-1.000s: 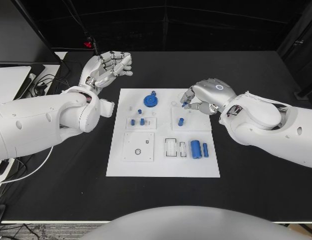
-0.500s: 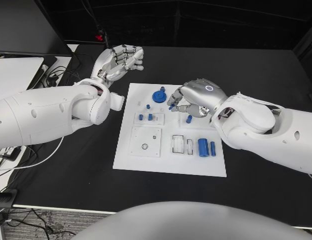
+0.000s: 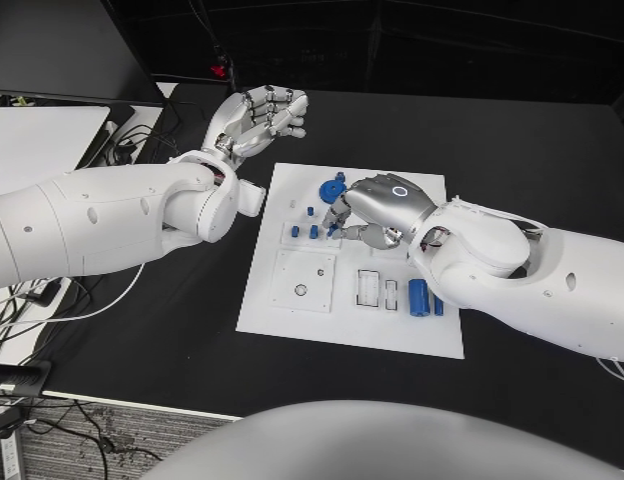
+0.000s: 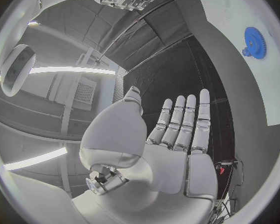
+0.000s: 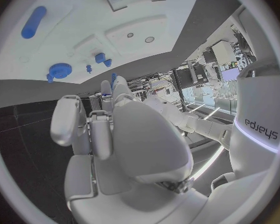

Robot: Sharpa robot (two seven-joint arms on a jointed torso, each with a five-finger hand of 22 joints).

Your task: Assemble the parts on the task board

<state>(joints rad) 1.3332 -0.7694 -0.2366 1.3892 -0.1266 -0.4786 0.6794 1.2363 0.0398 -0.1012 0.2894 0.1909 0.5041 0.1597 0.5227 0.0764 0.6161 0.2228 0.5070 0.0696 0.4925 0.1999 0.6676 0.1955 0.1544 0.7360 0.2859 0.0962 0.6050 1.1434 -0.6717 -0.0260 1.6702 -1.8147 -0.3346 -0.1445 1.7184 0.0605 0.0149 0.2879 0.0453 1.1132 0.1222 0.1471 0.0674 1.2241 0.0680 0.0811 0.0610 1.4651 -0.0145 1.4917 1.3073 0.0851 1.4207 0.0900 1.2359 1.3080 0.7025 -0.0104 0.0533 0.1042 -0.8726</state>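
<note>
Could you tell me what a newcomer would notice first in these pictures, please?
Probably the white task board in the middle of the black table, dotted with small blue parts such as the blue gear at its far end. The right hand hangs over the board beside the gear, while the left hand is raised, fingers straight, off the board's far left corner.

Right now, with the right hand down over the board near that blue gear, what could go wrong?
1. The right hand is low over the task board, beside the blue gear and the small blue pegs; a sweep could knock them out of place.
2. From the head view the hand hides whatever is under its fingers, so contact is hard to judge.
3. The left hand is raised off the board, so nothing steadies the board if it gets pushed.
</note>
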